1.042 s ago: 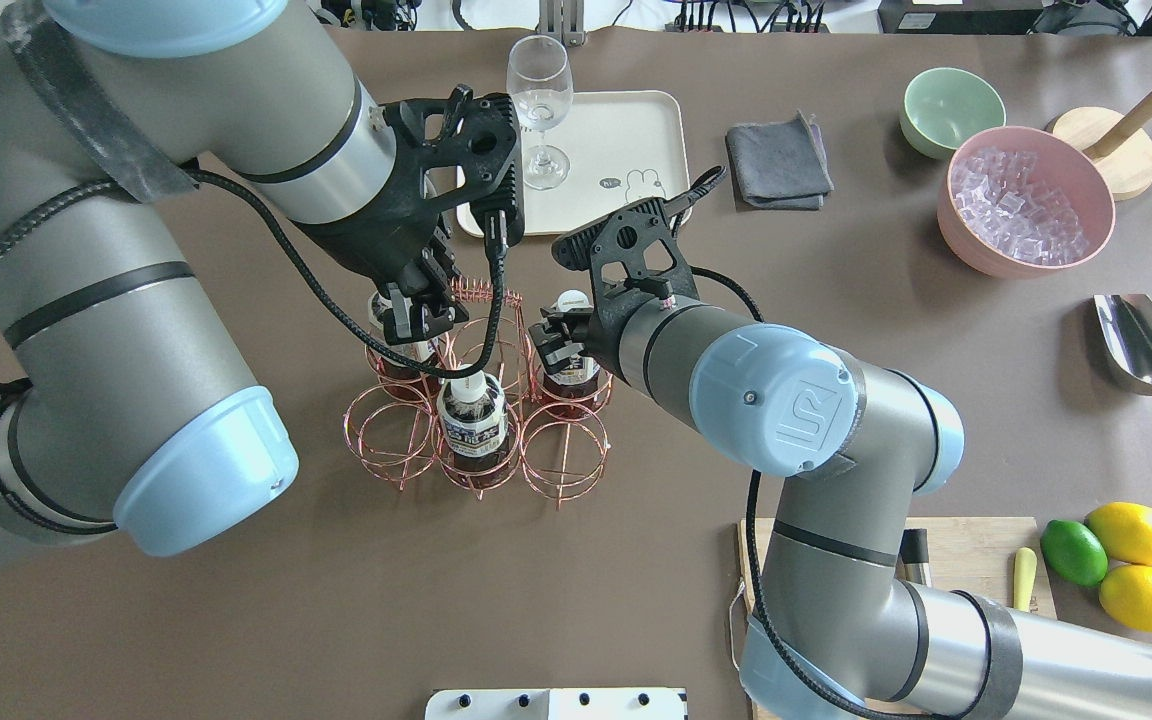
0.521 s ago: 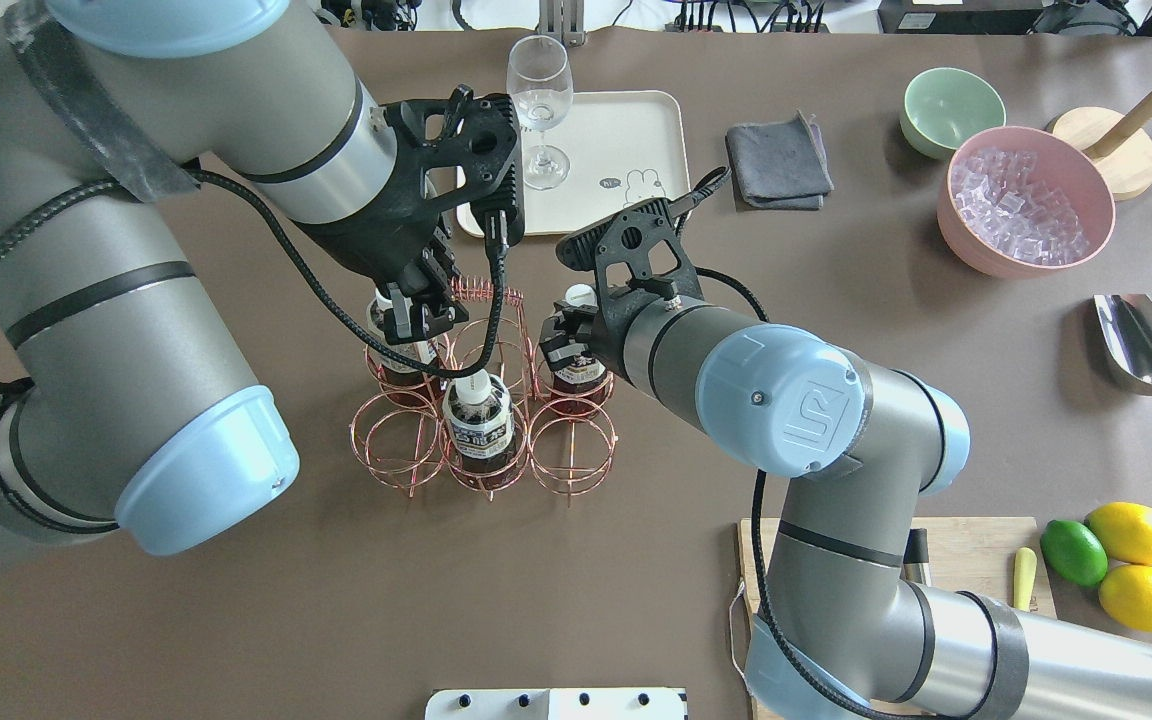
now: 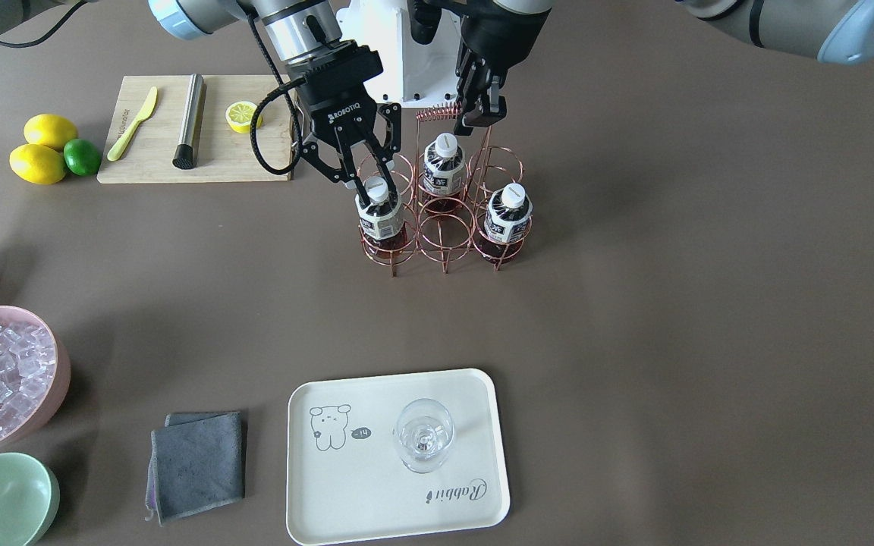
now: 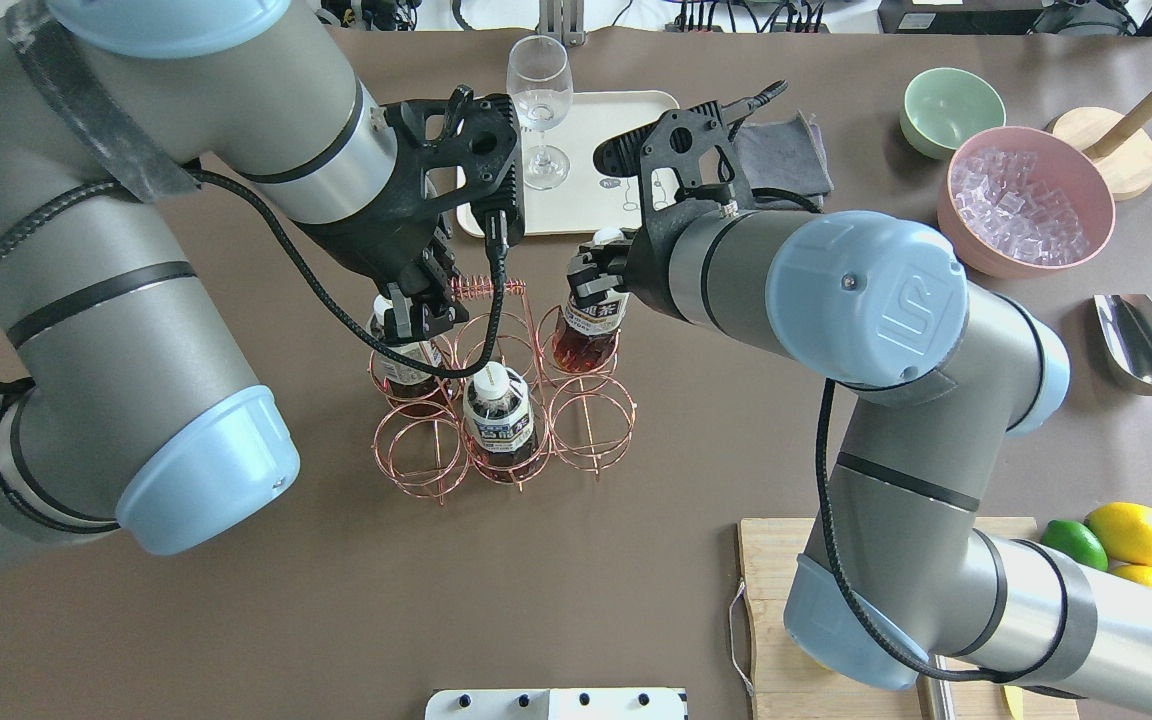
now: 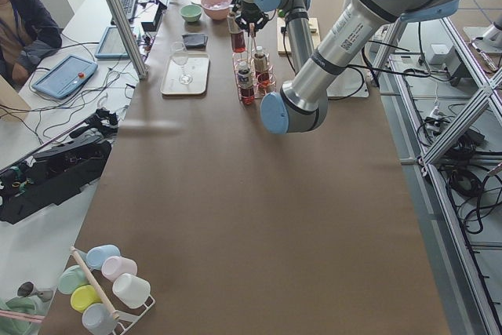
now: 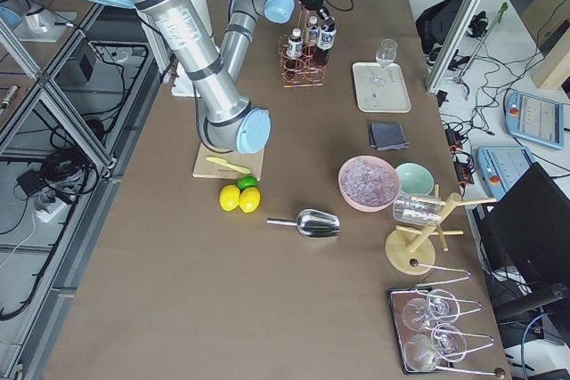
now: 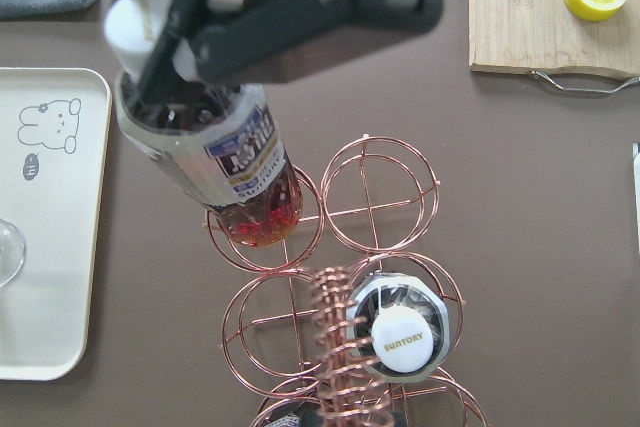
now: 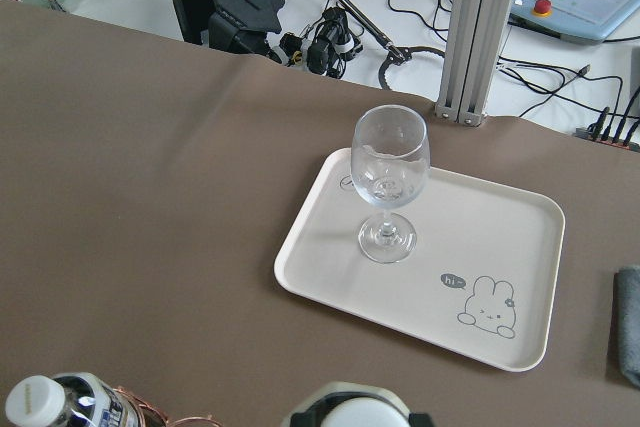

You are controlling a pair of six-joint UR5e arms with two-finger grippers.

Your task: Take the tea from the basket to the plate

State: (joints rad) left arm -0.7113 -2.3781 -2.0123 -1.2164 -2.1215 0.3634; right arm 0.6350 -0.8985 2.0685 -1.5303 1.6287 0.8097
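Far right corner ring of the basket: the tea (image 4: 586, 325) is being lifted out of here, on the side nearer the plate.
Right jaws: the right gripper (image 4: 591, 285) pinches this tea at the neck, just under the white cap.
Left wrist view: the tea (image 7: 240, 162) looks strongly slanted and the right gripper (image 7: 165, 67) covers its shoulder. Red-brown liquid shows at the base.
Front-facing view: the same tea (image 3: 380, 220) looks nearly upright, so its true tilt cannot be told.
Right wrist view: only the tea's cap (image 8: 345, 409) shows, at the bottom edge.
Other teas: two more stand in the basket (image 3: 444, 227), one in the middle near ring (image 3: 443, 171) and one in the far left corner ring (image 3: 509, 212).
Left jaws: the left gripper (image 3: 479, 117) is pressed together on one end of the coiled handle (image 3: 437, 114). The overhead view shows the coil right beside the left gripper's fingertips.
Plate: it lies (image 3: 376, 485) well apart from the basket across the tabletop (image 3: 672, 303).
Glass: it stands upright (image 3: 423, 436) on the plate, beside the bear print.
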